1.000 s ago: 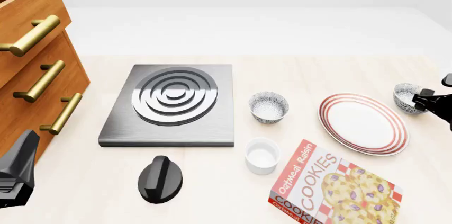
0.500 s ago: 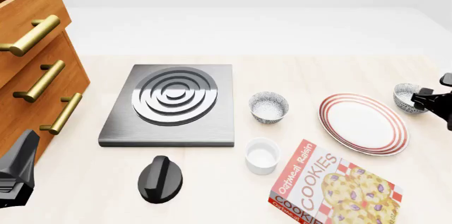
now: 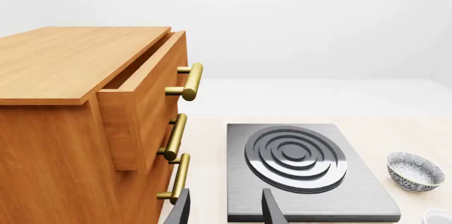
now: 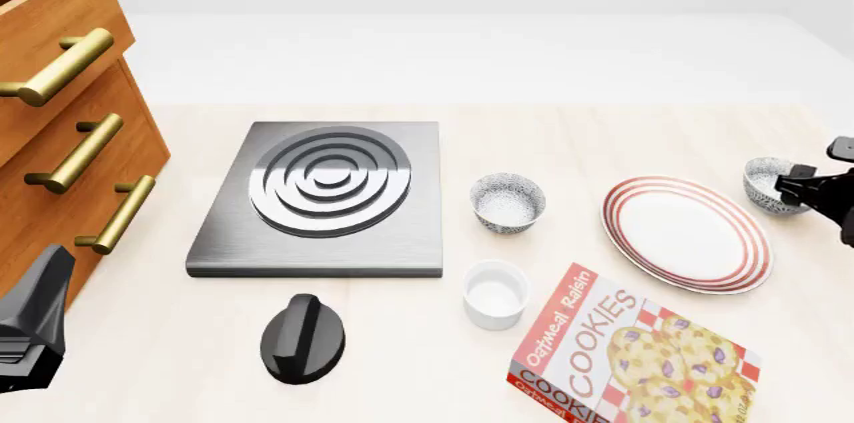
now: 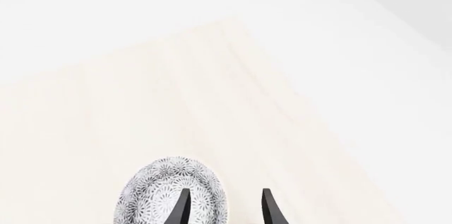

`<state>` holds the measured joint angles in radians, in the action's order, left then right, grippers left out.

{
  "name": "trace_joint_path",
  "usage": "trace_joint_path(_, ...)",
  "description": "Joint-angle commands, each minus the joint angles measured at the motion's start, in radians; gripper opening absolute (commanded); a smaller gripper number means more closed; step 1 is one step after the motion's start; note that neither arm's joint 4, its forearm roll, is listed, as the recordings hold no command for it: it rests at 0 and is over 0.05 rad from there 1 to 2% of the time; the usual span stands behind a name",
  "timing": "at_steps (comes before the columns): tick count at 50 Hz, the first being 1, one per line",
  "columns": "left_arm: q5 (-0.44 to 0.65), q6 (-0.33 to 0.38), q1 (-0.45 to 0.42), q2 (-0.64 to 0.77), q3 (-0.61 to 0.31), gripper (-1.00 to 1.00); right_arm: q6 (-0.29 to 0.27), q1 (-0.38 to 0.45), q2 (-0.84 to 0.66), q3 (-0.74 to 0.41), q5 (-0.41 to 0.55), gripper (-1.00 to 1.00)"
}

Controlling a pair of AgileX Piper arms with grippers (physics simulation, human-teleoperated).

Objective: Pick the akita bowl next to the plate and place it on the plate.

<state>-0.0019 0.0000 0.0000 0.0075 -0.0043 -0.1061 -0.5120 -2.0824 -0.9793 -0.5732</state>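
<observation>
The akita bowl [image 4: 766,183] [image 5: 159,192], speckled grey-black, stands just right of the red-ringed plate [image 4: 685,233] at the table's right edge. My right gripper [image 4: 805,184] [image 5: 224,209] is open and straddles the bowl's rim on the side away from the plate. One finger [image 5: 182,205] is over the bowl's inside, the other outside it. A second alike bowl [image 4: 507,201] [image 3: 414,171] sits left of the plate. My left gripper [image 4: 40,308] [image 3: 226,213] hangs open and empty at the near left, beside the drawers.
A steel burner plate [image 4: 327,193] [image 3: 304,166] lies mid-table, with a black knob [image 4: 303,338] in front of it. A white cup [image 4: 495,294] and a cookie box [image 4: 627,353] sit near the plate's front. A wooden drawer cabinet [image 4: 67,113] [image 3: 78,128] stands at the left.
My right gripper has edged slightly left and back along the bowl's rim. The bowl, the plate and the left arm have not moved.
</observation>
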Motion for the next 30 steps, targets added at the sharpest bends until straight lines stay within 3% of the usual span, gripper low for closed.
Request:
trace_joint_path(1, 0.000, 0.000, 0.000, 0.000, 0.000, 1.00, -0.020, -0.002, -0.057, 0.026, 0.002, 1.00)
trace_joint_path(30, 0.000, 0.000, 0.000, 0.000, 0.000, 1.00, -0.053, 0.001, -0.055, 0.049, -0.011, 1.00)
